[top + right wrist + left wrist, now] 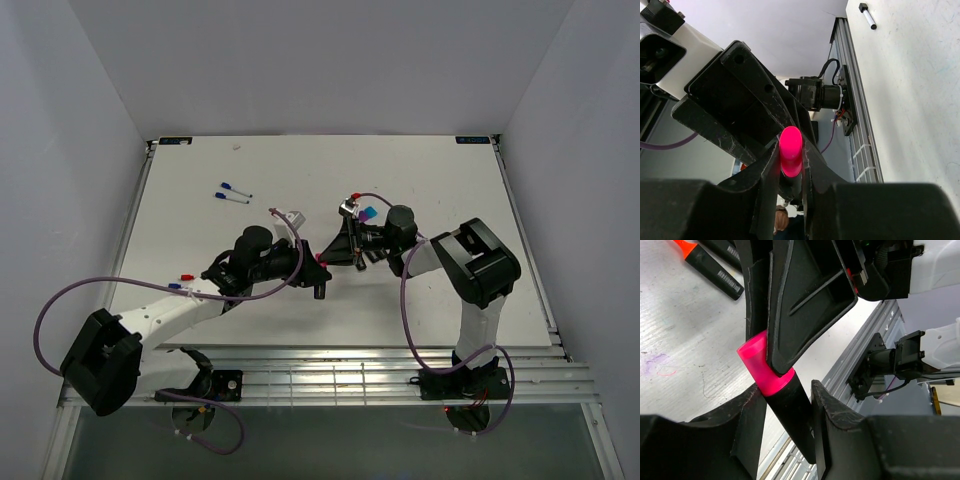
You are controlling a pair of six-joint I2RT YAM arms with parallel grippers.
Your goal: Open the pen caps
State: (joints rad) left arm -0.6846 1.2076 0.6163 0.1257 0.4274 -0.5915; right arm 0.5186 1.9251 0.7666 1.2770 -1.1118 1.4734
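Observation:
A stubby black marker [792, 415] with a pink cap [759, 371] is held in the air between both grippers. My left gripper [787, 392] is shut on the black body. My right gripper [790, 152] is shut on the pink cap [790, 145], its fingers [805, 300] reaching in from above in the left wrist view. The cap sits on the marker. In the top view the left gripper [318, 278] and right gripper [336, 250] meet tip to tip over the middle of the table, with a bit of the pink cap [321, 261] showing between them.
Two thin white pens with blue caps [233, 193] lie at the back left. A red-capped pen [186, 276] and a blue-capped pen [176, 287] lie by the left arm. An orange-capped black marker [695, 255] lies on the table. The table's slatted front edge [330, 375] is near.

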